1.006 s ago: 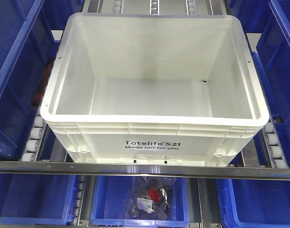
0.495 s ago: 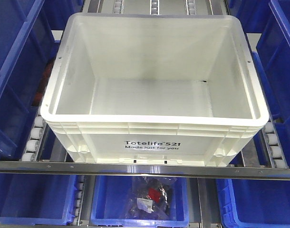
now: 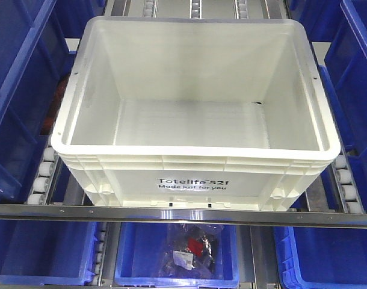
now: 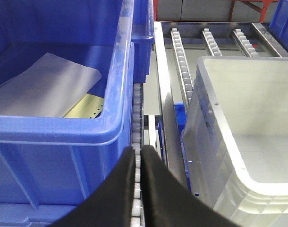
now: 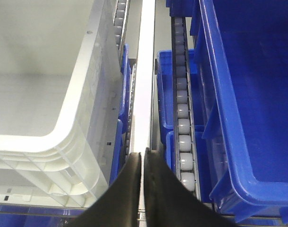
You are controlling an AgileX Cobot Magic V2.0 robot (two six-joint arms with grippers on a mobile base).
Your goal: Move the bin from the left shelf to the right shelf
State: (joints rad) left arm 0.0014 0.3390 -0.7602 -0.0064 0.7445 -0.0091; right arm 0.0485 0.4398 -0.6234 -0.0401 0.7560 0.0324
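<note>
The bin (image 3: 195,120) is staying unmoved; the left claw (image 4: 137,152) at its nine o'clock and the right claw (image 5: 143,155) at three are clear of it, empty.

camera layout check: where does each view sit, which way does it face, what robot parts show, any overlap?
Front-facing: above and in front of the shelf, looking down into the empty white bin; no robot part shows.
Left wrist: behind the shut left gripper, looking forward between a blue bin and the bin's left wall.
Right wrist: behind the shut right gripper, looking forward along the roller track between the bin's right wall and blue bins.
Shared: all three see the bin.
</note>
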